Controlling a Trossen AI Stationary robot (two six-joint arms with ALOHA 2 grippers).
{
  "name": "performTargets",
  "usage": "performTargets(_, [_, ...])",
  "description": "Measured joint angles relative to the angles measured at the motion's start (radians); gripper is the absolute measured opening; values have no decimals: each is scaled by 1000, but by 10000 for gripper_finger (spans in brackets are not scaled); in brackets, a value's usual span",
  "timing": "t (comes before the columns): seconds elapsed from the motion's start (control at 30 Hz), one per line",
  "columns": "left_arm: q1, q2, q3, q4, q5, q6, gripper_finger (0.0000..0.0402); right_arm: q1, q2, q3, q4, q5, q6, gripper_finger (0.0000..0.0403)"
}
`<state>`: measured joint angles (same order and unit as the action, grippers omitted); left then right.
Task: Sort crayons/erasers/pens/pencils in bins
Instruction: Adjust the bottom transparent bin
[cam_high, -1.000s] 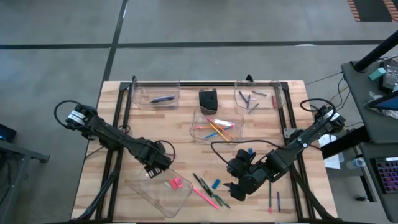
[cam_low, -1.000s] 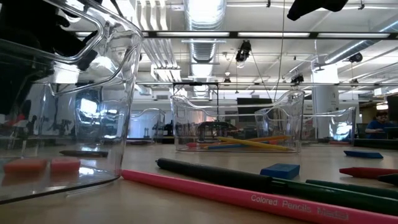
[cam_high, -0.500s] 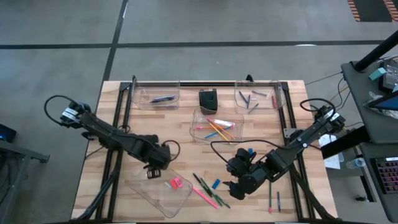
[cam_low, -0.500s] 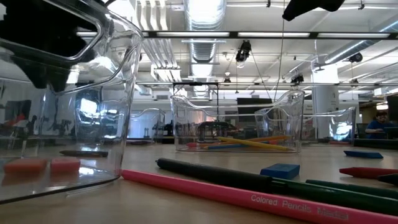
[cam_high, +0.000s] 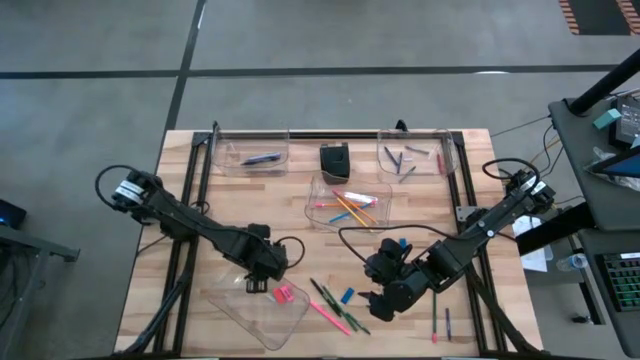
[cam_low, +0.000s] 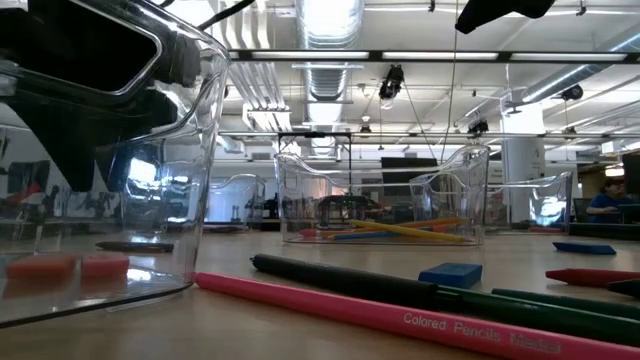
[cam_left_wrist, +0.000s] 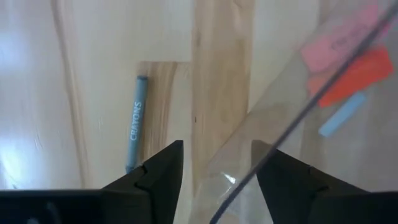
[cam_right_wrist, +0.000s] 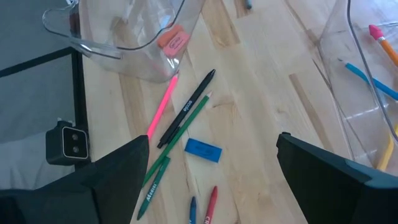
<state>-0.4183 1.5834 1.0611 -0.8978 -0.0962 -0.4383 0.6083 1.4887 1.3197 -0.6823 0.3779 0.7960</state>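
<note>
Pink erasers (cam_high: 283, 294) lie in a clear bin (cam_high: 240, 312); left gripper (cam_high: 268, 268) apart over its rim.

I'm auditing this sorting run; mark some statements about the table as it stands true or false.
1. The bin nearest the left claw holds pink erasers. True.
2. The right claw grips the blue eraser. False: its jaws are open and empty, and the eraser lies on the table.
3. A pink pencil lies loose on the table. True.
4. The small black box sits inside a bin. False: it stands on the table between the two far bins.
5. The centre bin holds pencils. True.
</note>
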Motion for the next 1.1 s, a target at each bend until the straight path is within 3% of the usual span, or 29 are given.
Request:
performTargets(0.33, [0, -23, 1, -3, 21, -76, 76, 0, 0, 0, 2, 0, -9, 338])
performTargets(0.57, [-2, -24, 1, -6, 123, -86, 6, 0, 0, -1, 3, 0, -11, 338])
performTargets(0.9, [-65, -25, -21, -229, 158, -82, 6, 0, 0, -4, 3, 0, -11, 338])
performTargets(1.1, [-107, -26, -37, -277, 174, -83, 6, 0, 0, -4, 3, 0, -11, 338])
